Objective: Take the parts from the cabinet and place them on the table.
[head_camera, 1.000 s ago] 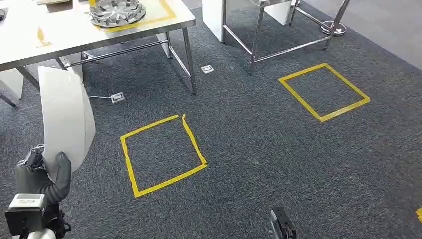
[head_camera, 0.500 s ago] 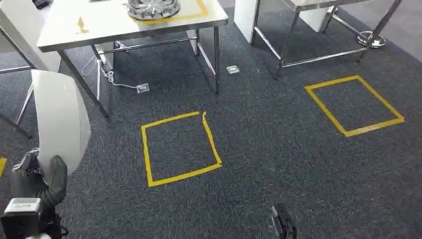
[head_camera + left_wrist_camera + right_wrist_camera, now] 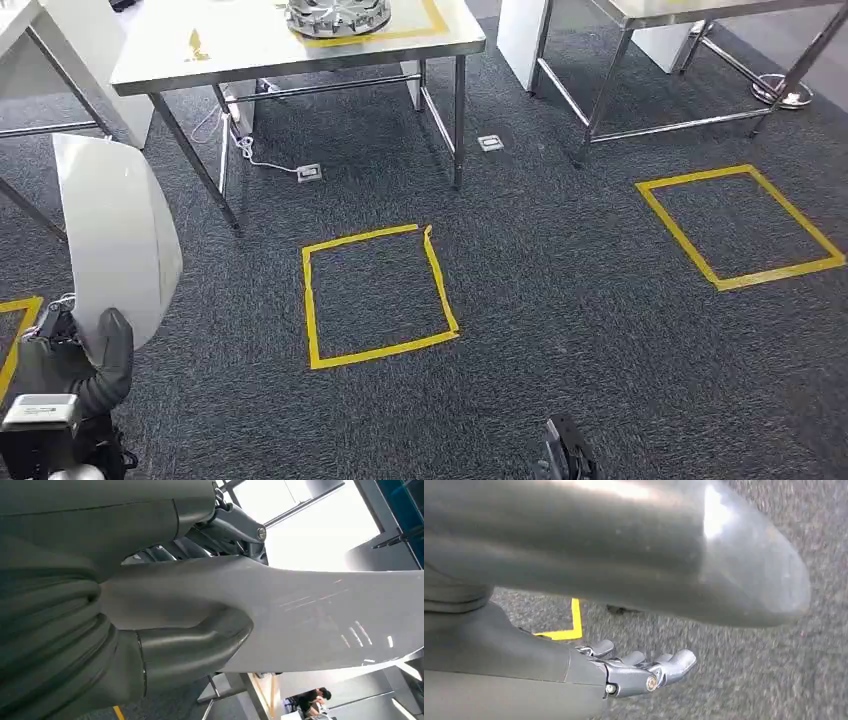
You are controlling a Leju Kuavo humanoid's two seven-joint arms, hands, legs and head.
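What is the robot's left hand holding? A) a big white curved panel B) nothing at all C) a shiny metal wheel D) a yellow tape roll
A: the left hand grips a big white curved panel, with the thumb pressed against its surface in the left wrist view. The shiny metal wheel sits on the table, not in the hand.

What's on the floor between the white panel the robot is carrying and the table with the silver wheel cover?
In the head view, dark carpet lies between the white panel and the table, with a white cable and floor socket under the table.
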